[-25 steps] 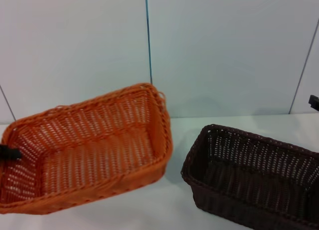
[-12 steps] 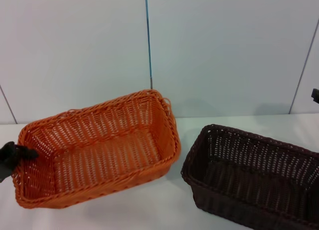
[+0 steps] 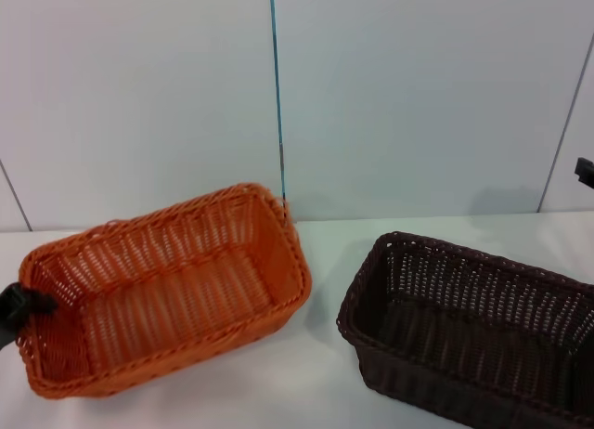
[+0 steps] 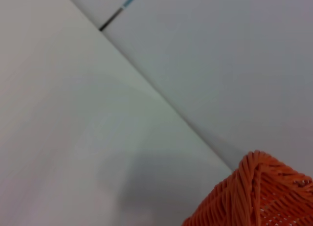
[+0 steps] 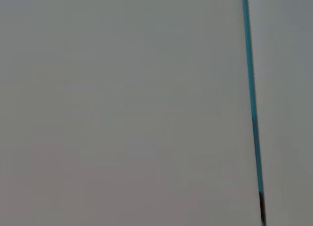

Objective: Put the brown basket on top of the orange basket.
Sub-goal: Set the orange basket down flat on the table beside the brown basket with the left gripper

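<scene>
The orange basket [image 3: 162,290] sits at the left of the white table, its short end turned toward the left edge of the head view. My left gripper [image 3: 20,306] is a dark shape clamped on the rim of that short end. A corner of the orange basket [image 4: 259,196] also fills the edge of the left wrist view. The brown basket [image 3: 473,327] rests on the table at the right, apart from the orange one and untouched. Only a small dark bit of my right gripper [image 3: 585,169] shows at the far right edge, well above the brown basket.
A pale wall stands close behind the table [image 3: 325,243], with a thin blue seam [image 3: 277,85] running down it. A strip of bare tabletop separates the two baskets. The right wrist view shows only wall and the blue seam [image 5: 252,103].
The orange basket, earlier lifted and tilted, has come down and levelled out, ending a little lower and to the left with the left gripper still on its rim. The brown basket has not moved.
</scene>
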